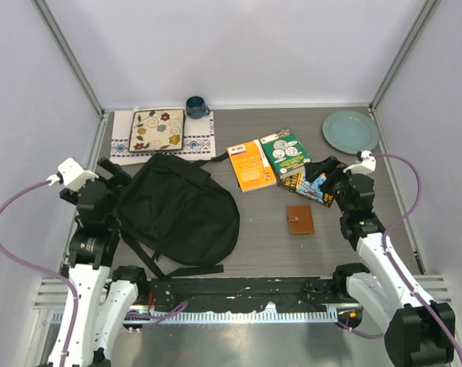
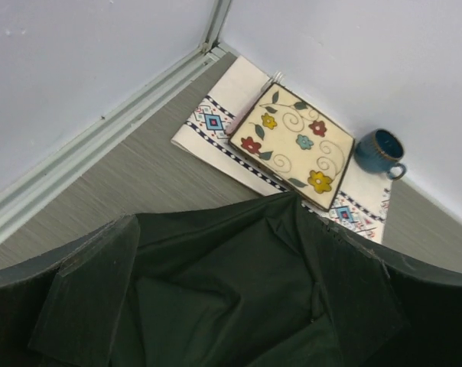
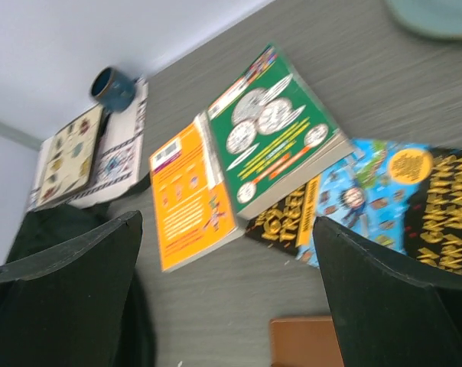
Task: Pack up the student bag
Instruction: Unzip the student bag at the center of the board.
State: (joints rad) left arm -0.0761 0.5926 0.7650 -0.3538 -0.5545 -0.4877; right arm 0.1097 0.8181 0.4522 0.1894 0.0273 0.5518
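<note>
Left pincer point(image 1: 118, 172) and right pincer point(image 1: 320, 172) are held wide open, empty; the student bag point(image 1: 177, 210), laid at the desk's point(image 1: 269, 245) left, should be parted at its opening before books point(image 1: 251, 165) are lifted.

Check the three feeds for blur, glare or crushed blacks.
Top external: even light, sharp, no glare, but the student bag reads as mostly flat black. Left wrist: floral plate crisp, bag folds readable. Right wrist: smeared overall, small print on the green book unreadable.
</note>
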